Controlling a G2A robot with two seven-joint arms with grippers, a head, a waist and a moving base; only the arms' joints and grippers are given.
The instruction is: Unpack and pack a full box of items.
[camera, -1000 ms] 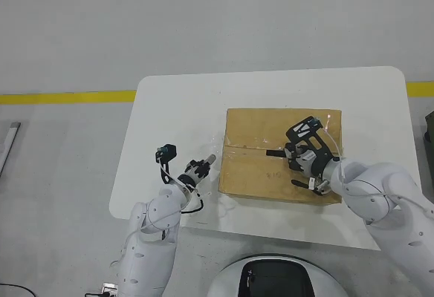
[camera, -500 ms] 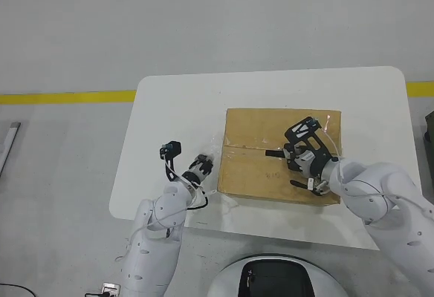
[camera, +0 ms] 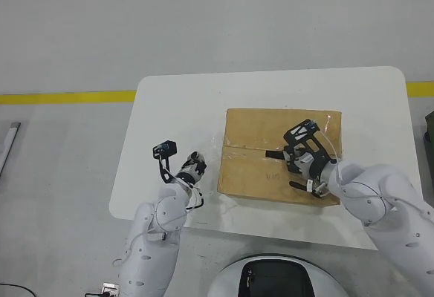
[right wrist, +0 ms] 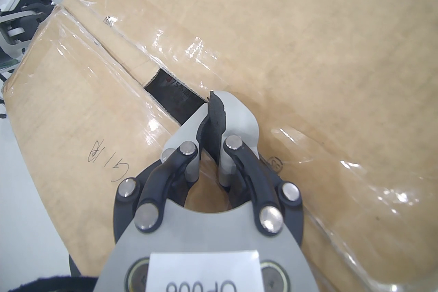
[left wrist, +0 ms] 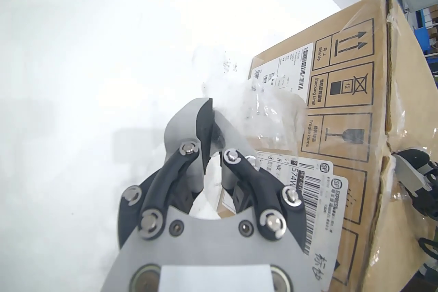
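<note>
**A:** What is the left pincer [left wrist: 211,112] doing?

**B:** Its tips are pressed together on a crumpled strip of clear tape [left wrist: 270,108]. The strip runs from the tips across to the labelled side wall of the box [left wrist: 345,136], where its far end looks stuck to the cardboard. The pincer itself is just beside that wall, above the tabletop [camera: 172,111].

**A:** And the right pincer [right wrist: 214,105]?

**B:** It is pressed together too, with nothing between the tips. They sit on top of the box at the middle seam [right wrist: 102,33], right at the edge of a dark gap [right wrist: 171,89] where the flaps have parted. Something printed shows inside the gap, but I cannot make out what it is.

**A:** Where is the box?

**B:** It is flat on the tabletop toward the right-arm side, with its flaps down and glossy tape over much of the top.

**A:** So which step is this?

**B:** I'd say it is the unsealing, early in the unpacking. Nothing is out of the box.

**A:** What does the next move call for?

**B:** Probably a steady pull on the strip, away from the wall, so it peels rather than snaps. The right tips could hold the box down or work into the gap to lift a flap. The cardboard edge looks soft there, so it may tear.
</note>
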